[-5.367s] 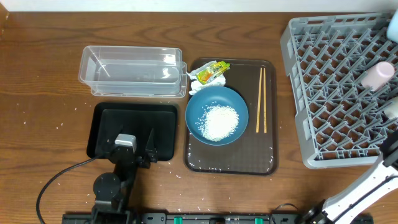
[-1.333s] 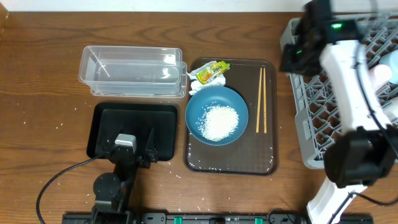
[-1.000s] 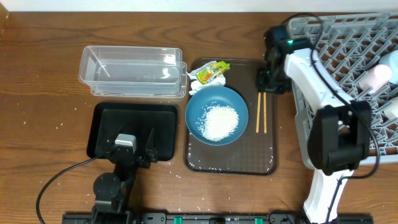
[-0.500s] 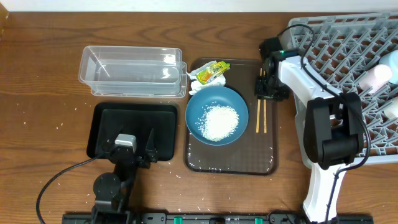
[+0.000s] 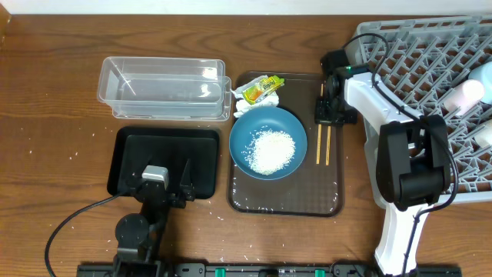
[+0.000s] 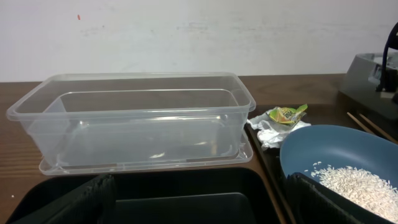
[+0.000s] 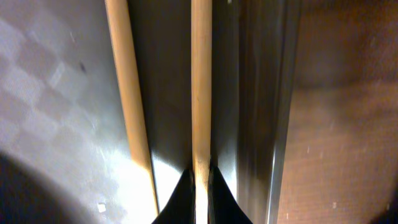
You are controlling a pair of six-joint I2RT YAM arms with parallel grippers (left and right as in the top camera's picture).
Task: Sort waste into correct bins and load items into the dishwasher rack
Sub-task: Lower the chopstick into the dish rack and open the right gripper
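Observation:
A pair of wooden chopsticks point(image 5: 322, 142) lies on the right side of the brown serving tray point(image 5: 284, 196). My right gripper point(image 5: 327, 108) is down at their far end. In the right wrist view its fingertips point(image 7: 201, 180) are pinched on the right chopstick point(image 7: 201, 93), and the other chopstick point(image 7: 127, 93) lies free beside it. A dark blue dish point(image 5: 244, 131) holds the rice heap point(image 5: 269, 150). The tissue point(image 5: 244, 96) and the wrapper point(image 5: 265, 85) lie behind it. My left gripper point(image 5: 165, 181) is open and empty over the black tray point(image 5: 165, 142), in front of the clear tub point(image 5: 161, 88).
The grey dishwasher rack point(image 5: 415, 100) stands at the right with a pink bowl point(image 5: 467, 92) in it. The left wrist view shows the clear tub point(image 6: 137, 124), the tissue point(image 6: 270, 127), the wrapper point(image 6: 286, 114) and the rice point(image 6: 354, 183). Loose grains dot the table front.
My right arm swung in from the rack side to the far end of the chopsticks and came down on them. The left arm has not moved.

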